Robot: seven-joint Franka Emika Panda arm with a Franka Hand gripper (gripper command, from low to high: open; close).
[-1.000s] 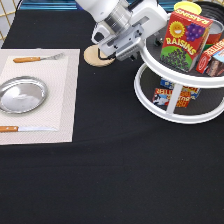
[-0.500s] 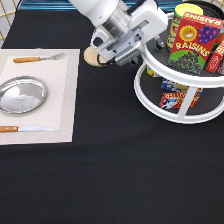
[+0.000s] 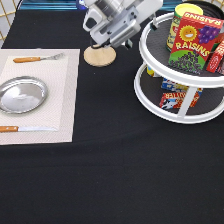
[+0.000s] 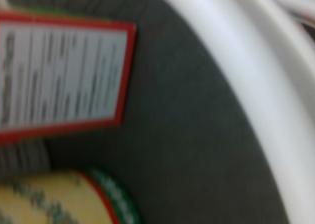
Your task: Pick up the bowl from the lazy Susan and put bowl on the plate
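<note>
Here claw (image 3: 136, 31) beside lazy Susan (image 3: 176, 107) top tier; spread wide; bowl unseen.

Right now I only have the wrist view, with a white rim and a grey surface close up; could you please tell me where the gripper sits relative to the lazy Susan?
Observer: The gripper is at the exterior view's top, by the left edge of the lazy Susan's upper tier.
Operator: Thank you. Is anything on the plate?
Observer: No, the plate lies bare on a placemat at the exterior view's left.
Operator: Can you see the bowl?
Observer: No, I cannot make it out in either view; the upper tier shows a raisin box and a yellow can.
</note>
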